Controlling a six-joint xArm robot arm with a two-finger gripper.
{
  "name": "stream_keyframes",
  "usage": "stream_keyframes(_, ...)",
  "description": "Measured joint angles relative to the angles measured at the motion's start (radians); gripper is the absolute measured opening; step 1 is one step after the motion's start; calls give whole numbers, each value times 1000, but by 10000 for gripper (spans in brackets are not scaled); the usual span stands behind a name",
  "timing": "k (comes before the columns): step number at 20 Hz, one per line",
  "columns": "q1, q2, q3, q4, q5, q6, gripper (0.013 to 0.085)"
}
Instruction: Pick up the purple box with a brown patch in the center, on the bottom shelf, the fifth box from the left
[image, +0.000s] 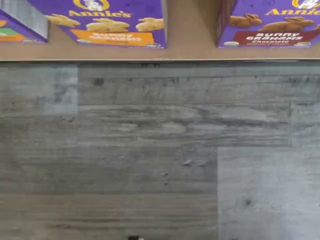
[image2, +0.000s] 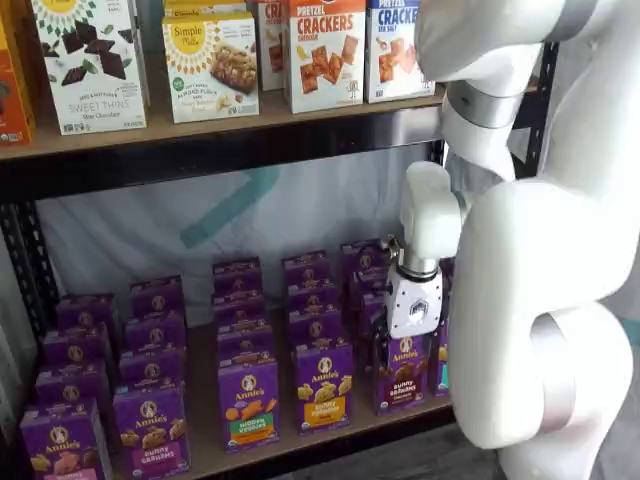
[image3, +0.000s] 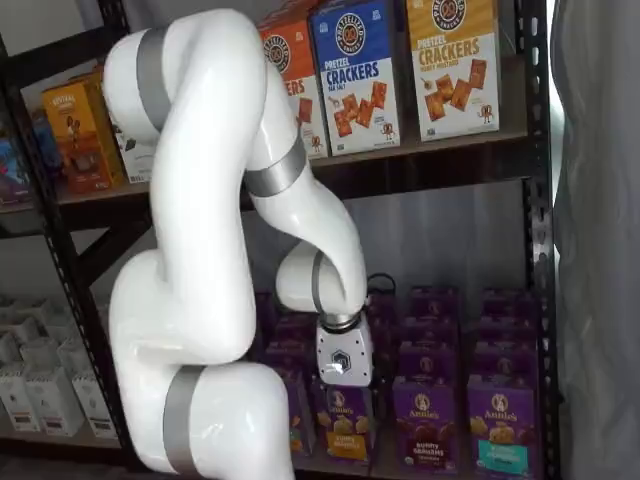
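The purple box (image2: 403, 378) with the brown patch and "Bunny Grahams" text stands at the front of the bottom shelf (image2: 200, 452). It shows in both shelf views (image3: 430, 422) and in the wrist view (image: 270, 25). My gripper (image2: 402, 345) hangs by its white body just in front of and above this box, out past the shelf's front edge. In a shelf view its body (image3: 343, 352) overlaps the neighbouring box with a yellow patch (image3: 347, 428). The fingers are dark against the boxes, and no gap or grip shows. The gripper holds nothing that I can see.
Several other purple Annie's boxes fill the bottom shelf in rows, including one with an orange-yellow patch (image: 112, 22). Cracker boxes (image2: 325, 50) stand on the upper board. A black rack post (image3: 535, 250) is at the right. Grey plank floor (image: 160, 150) lies below.
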Motion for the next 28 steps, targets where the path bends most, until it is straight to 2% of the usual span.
stream_keyframes(5,-32,146,-67,-105,-94,67,850)
stream_keyframes(9,-52,227,-118,-145,-128,85,850)
stream_keyframes(12,-60,280,-161,-143,-137,74,850)
stream_keyframes(14,-59,322,-196,-96,-157,29,850)
stream_keyframes(17,-70,377,-258,-122,-148,44,850)
stream_keyframes(20,-79,414,-304,-124,-140,36,850)
stream_keyframes(21,-81,424,-318,-115,-139,26,850)
stream_keyframes(24,-77,445,-360,-12,-129,-71,850)
stream_keyframes(25,-78,449,-373,-1,-122,-82,850)
stream_keyframes(28,-85,462,-412,-18,-97,-72,850)
